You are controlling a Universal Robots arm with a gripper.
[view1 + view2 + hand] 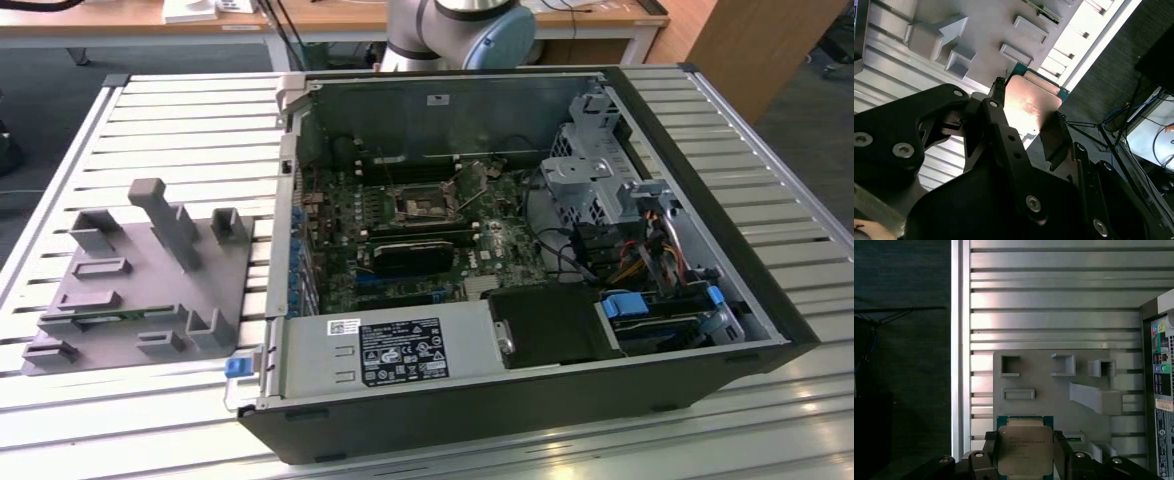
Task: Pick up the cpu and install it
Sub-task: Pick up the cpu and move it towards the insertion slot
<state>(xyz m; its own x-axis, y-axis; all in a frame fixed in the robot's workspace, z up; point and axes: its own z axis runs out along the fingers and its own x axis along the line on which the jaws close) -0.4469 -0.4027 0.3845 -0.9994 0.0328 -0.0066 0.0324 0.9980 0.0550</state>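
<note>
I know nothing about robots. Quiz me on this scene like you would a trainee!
1. True or false: the gripper grips the cpu between its fingers.
2. Behind the cpu in the first wrist view lies: A) a keyboard, B) the grey tray, C) a cup.
3. Fill in: the open computer case stands on the exterior view's ____ of the grey tray.
Key: 1 true; 2 B; 3 right.

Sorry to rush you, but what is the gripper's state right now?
Gripper: closed on the cpu, with a finger against each of two opposite edges, as seen in both wrist views.
</note>
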